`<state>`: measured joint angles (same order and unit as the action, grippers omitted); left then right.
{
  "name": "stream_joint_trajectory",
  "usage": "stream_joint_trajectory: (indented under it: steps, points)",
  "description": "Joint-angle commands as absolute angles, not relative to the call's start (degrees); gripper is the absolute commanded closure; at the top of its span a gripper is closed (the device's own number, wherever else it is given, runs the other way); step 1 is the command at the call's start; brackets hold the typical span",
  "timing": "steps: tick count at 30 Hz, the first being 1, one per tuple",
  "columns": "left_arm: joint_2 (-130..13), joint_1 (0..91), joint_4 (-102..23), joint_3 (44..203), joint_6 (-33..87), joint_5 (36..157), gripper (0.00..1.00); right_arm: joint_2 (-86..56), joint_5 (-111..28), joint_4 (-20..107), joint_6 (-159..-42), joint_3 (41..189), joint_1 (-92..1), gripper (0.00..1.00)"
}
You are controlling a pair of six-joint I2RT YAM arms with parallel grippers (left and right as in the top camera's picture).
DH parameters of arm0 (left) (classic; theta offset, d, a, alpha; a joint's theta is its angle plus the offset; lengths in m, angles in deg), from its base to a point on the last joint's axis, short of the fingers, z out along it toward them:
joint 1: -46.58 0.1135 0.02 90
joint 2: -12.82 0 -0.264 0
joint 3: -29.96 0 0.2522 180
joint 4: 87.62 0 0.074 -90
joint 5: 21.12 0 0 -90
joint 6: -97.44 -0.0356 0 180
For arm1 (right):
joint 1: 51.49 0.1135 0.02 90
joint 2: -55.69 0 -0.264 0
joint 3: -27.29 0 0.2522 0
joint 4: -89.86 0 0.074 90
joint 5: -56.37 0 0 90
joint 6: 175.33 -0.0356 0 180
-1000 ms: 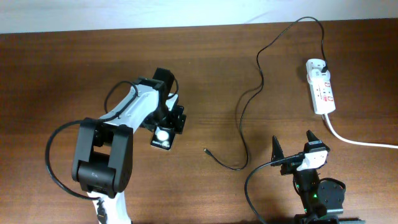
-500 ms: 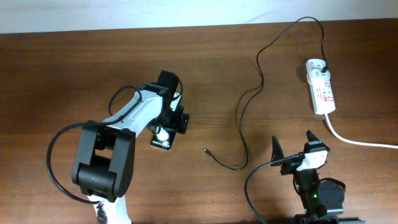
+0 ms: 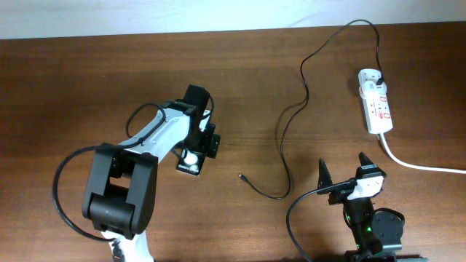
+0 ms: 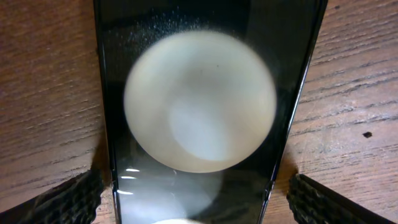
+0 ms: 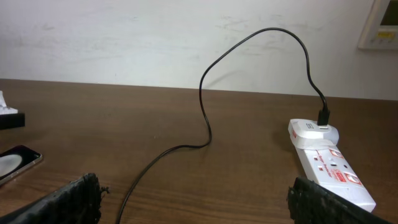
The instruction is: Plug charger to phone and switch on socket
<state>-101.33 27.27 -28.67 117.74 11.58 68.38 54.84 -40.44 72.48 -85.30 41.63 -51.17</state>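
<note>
The phone (image 3: pixel 191 164) lies flat on the table left of centre. It fills the left wrist view (image 4: pixel 199 112), black and glossy with a round white blob. My left gripper (image 3: pixel 195 149) is low over it. Its fingers (image 4: pixel 196 205) are open and straddle the phone's two long edges with a small gap on each side. The charger's black cable (image 3: pixel 287 120) runs from its plug (image 3: pixel 379 75) in the socket (image 3: pixel 376 102) to a loose tip (image 3: pixel 241 175) on the table. My right gripper (image 3: pixel 342 173) is open and empty at the front right, and its fingers (image 5: pixel 199 205) frame the cable (image 5: pixel 202 124) and the socket (image 5: pixel 326 162).
The socket's thick white cord (image 3: pixel 419 164) runs off the right edge. The phone's end shows at the left of the right wrist view (image 5: pixel 15 163). A white wall stands behind the table's far edge.
My left gripper has shifted a little to the right and settled lower over the phone, covering more of it. The right arm, cable and socket have not moved.
</note>
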Motion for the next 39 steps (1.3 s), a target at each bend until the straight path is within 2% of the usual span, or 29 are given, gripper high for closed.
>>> stream_joint_trajectory:
  steps: [1,4,7,10,17,19,20,21,24,39]
  points:
    - [-103.51,27.45,-30.77,113.22,12.11,69.91,0.04,55.26,-40.92,72.20,-85.56,41.36,-51.39,0.01]
    - [-103.51,27.45,-32.45,112.95,13.09,69.56,0.14,55.26,-40.92,72.20,-85.56,41.36,-51.39,0.01]
    - [-103.51,27.51,-33.74,112.95,20.74,63.20,0.13,55.26,-40.92,72.20,-85.56,41.36,-51.39,0.01]
    - [-103.51,27.51,-35.56,112.95,26.77,61.94,0.14,55.26,-40.92,72.20,-85.56,41.36,-51.39,0.01]
    - [-103.51,29.04,-37.79,112.97,28.91,57.32,0.20,55.26,-40.92,72.20,-85.56,41.36,-51.39,0.01]
    - [-103.51,30.27,-37.39,112.97,29.31,57.89,0.18,55.26,-40.92,72.20,-85.56,41.36,-51.39,0.01]
    - [-103.51,30.70,-37.37,112.97,29.26,59.23,0.12,55.26,-40.92,72.20,-85.56,41.36,-51.39,0.01]
    - [-103.51,30.90,-37.33,112.97,28.21,62.09,0.01,55.26,-40.92,72.20,-85.56,41.36,-51.39,0.01]
    - [-103.51,30.84,-35.80,112.97,21.94,69.04,0.01,55.26,-40.92,72.20,-85.56,41.36,-51.39,0.01]
    - [-103.51,30.84,-34.79,113.00,19.23,69.67,0.01,55.26,-40.92,72.20,-85.56,41.36,-51.39,0.01]
